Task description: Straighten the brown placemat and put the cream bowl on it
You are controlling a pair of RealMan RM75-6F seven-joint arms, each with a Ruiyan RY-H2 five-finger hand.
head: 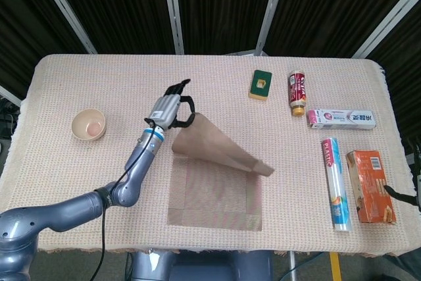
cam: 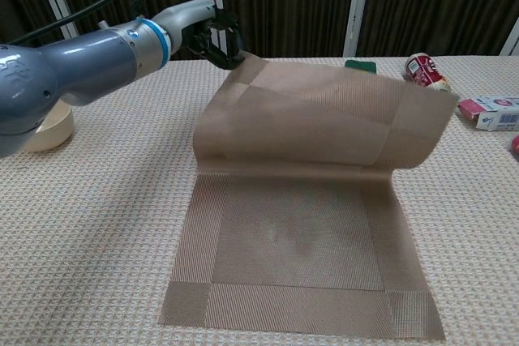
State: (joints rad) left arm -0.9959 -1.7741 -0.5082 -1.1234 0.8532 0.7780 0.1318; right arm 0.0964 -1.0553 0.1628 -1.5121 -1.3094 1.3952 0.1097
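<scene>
Straightening step underway: brown placemat [head: 217,176] is pinched at one corner by left hand [head: 172,106], folded half raised over table centre. Next, flap needs laying flat. Cream bowl [head: 89,124] sits untouched, far left.
</scene>
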